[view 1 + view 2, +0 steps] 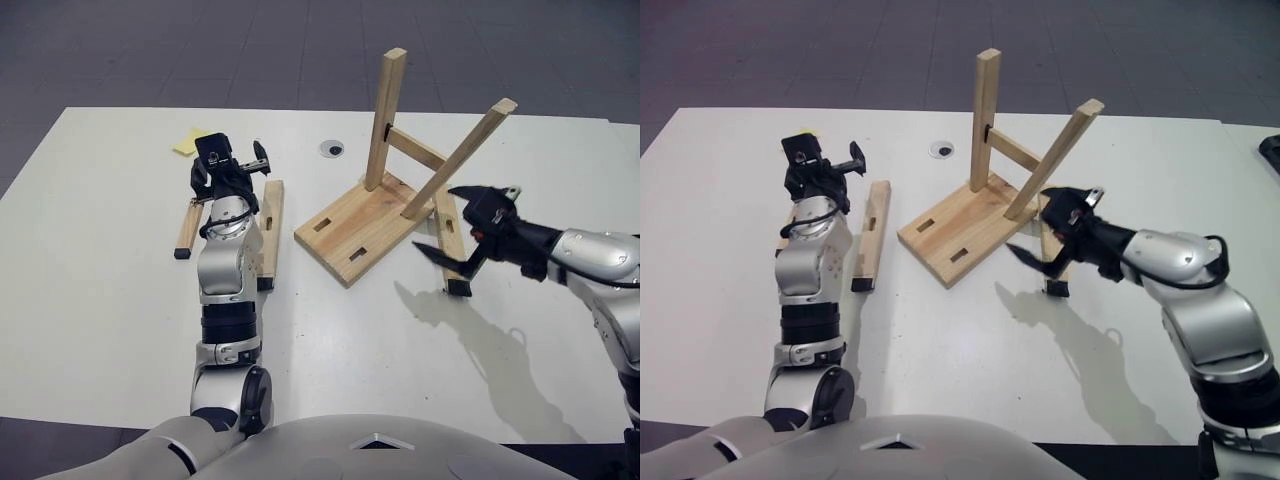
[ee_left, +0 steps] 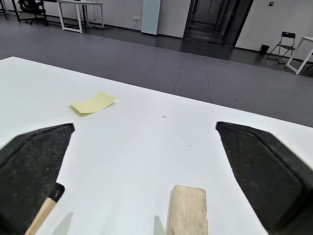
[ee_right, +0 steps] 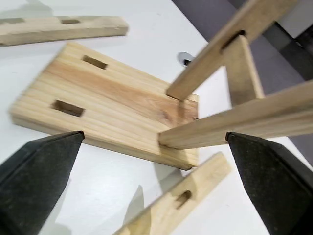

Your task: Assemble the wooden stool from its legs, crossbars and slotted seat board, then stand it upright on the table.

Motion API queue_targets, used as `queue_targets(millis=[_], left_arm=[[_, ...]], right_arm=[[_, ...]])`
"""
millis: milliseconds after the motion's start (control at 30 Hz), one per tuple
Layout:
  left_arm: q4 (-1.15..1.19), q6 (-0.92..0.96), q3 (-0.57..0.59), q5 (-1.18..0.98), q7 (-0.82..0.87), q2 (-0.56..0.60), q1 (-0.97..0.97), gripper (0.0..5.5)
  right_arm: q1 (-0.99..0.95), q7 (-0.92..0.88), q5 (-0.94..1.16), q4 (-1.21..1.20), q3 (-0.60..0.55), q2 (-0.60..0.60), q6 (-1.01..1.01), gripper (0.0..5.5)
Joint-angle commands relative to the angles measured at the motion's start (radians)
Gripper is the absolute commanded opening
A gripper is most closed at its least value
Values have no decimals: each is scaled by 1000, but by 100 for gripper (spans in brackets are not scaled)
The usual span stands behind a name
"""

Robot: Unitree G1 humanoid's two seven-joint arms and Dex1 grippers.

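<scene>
Left eye view: the rectangular slotted seat board (image 1: 350, 228) lies flat at frame centre on the white table (image 1: 100, 300), two square pale-wood legs (image 1: 385, 120) rising from it. The left gripper (image 1: 240, 160), centre left, and the right gripper (image 1: 440, 222), centre right, gape empty.
Left wrist view: a blunt loose leg (image 2: 187, 208) ends between matte black pads (image 2: 264, 166).
Right wrist view: grainy board, rectangular slots (image 3: 66, 107).
</scene>
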Motion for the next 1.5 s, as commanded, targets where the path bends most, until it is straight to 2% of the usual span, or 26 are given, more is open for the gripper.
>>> queue_targets(millis=[33, 200, 300, 567, 733, 833, 1000, 1167, 1467, 1500], left_arm=[[-1, 1, 20, 6, 6, 33, 7, 540], [9, -3, 64, 1, 19, 67, 3, 540], [10, -4, 75, -2, 21, 78, 8, 540], [14, 12, 80, 15, 3, 126, 52, 540], [17, 56, 45, 29, -52, 177, 99, 540], [-5, 85, 19, 35, -100, 210, 143, 540], [-38, 132, 2, 33, -168, 270, 175, 540], [-63, 183, 1, 20, -234, 320, 196, 540], [143, 140, -20, 21, -398, 476, 174, 540], [168, 137, -23, 18, -415, 487, 172, 520]], right_arm=[[-9, -69, -76, 10, 23, -13, 65, 538], [-39, -239, -186, 11, 15, 32, 229, 538], [-87, -340, -231, 12, 19, 115, 270, 538], [-254, -482, -296, 96, 63, 310, 216, 538], [-292, -536, -346, 150, 97, 386, 149, 538], [-293, -568, -376, 199, 91, 407, 90, 538], [-250, -625, -389, 223, -18, 435, 46, 538], [-206, -631, -397, 207, -76, 443, 22, 538], [-182, -623, -385, 136, -67, 508, -57, 538], [-184, -623, -381, 130, -73, 516, -62, 540]])
